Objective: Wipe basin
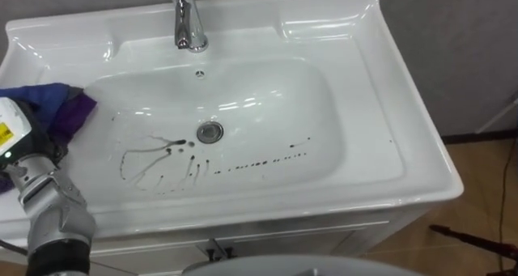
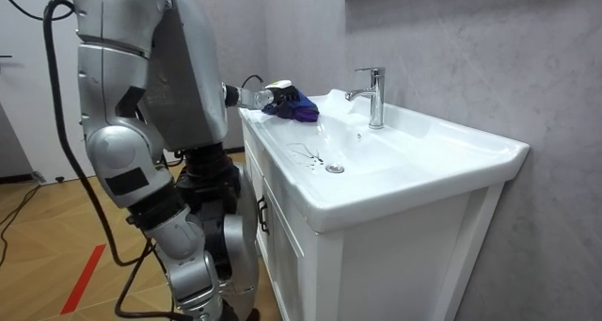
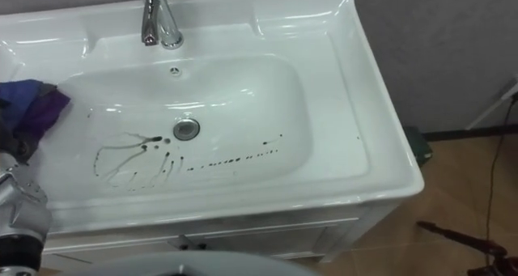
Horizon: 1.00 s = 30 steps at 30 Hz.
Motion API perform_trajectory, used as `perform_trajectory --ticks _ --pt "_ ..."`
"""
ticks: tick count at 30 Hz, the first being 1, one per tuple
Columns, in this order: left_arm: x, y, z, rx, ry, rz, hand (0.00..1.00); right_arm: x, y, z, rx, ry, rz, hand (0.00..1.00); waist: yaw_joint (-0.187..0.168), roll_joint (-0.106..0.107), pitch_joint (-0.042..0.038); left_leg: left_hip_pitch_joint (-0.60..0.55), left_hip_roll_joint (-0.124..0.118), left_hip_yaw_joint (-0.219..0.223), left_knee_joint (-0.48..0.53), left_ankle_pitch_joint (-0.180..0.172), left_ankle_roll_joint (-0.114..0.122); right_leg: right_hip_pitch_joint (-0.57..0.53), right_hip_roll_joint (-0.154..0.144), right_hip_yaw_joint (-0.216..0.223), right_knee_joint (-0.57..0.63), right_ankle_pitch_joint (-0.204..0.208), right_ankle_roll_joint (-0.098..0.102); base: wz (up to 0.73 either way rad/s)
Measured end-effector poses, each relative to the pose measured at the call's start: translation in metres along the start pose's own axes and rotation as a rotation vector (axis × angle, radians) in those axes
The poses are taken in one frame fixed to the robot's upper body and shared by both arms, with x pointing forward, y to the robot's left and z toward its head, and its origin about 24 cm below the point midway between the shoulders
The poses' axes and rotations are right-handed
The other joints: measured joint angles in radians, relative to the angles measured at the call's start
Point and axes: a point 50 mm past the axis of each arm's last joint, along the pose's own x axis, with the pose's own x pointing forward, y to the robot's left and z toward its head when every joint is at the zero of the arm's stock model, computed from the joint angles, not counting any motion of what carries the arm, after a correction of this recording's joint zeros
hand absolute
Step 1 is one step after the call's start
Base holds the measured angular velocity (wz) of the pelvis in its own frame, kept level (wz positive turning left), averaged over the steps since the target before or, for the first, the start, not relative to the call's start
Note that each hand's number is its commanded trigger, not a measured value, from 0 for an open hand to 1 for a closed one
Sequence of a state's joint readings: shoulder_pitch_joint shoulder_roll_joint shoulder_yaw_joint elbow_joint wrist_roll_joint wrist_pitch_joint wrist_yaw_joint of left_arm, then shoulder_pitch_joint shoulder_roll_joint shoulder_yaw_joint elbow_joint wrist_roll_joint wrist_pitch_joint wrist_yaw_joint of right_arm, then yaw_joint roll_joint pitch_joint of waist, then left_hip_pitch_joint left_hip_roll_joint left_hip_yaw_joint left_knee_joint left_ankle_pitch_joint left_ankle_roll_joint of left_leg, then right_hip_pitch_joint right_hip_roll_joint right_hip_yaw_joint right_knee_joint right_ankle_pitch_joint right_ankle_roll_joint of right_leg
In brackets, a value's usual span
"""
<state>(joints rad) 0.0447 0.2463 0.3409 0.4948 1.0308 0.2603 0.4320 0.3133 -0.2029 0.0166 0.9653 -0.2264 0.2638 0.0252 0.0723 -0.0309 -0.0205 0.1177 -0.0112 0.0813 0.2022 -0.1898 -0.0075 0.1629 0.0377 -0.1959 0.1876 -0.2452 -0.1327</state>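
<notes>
White basin [image 1: 380, 146] sat on a white cabinet [image 2: 282, 255] against a grey wall. The robot stood at the front edge, facing it. Chrome faucet [image 1: 188, 21] was at the middle of the back edge, drain [image 1: 210, 131] in the bowl's centre. Dark stains [image 1: 162, 163] ran as streaks from the drain toward the front left of the bowl, with a dotted line of spots trailing to the right. Blue-purple cloth [image 1: 69, 106] lay bunched on the basin's left edge, overhanging the bowl. Left hand [image 1: 18, 124] rested on the cloth at that left edge; whether it gripped the cloth or just pressed on it could not be told. Stains unwiped.
</notes>
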Motion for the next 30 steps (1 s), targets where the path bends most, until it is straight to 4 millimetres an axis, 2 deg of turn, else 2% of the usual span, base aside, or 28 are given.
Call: perform_trajectory --ticks 17,26,30 --pt "-0.002 -0.004 -0.005 -0.015 0.033 -0.004 1.0 0.0 -0.002 -0.001 -0.017 0.01 -0.032 0.0 -0.013 0.015 -0.0017 0.0 0.001 0.005 -0.001 0.0 0.0 0.0 0.0 0.001 0.0 0.0 0.0 0.0" --pt "-0.008 -0.004 -0.008 -0.104 0.051 -0.021 1.0 0.0 -0.003 0.002 -0.018 -0.001 -0.046 0.0 -0.016 0.026 -0.0023 -0.001 -0.001 0.001 -0.003 0.0 0.0 -0.001 -0.001 -0.003 -0.002 0.0 0.001 0.0" --pt "-0.011 -0.003 -0.006 -0.136 0.039 -0.028 1.0 0.0 -0.002 0.006 -0.028 -0.027 -0.038 0.0 -0.03 0.03 0.0001 -0.002 -0.002 -0.001 -0.003 0.0 0.0 0.0 -0.002 -0.009 -0.002 -0.001 0.002 0.05"
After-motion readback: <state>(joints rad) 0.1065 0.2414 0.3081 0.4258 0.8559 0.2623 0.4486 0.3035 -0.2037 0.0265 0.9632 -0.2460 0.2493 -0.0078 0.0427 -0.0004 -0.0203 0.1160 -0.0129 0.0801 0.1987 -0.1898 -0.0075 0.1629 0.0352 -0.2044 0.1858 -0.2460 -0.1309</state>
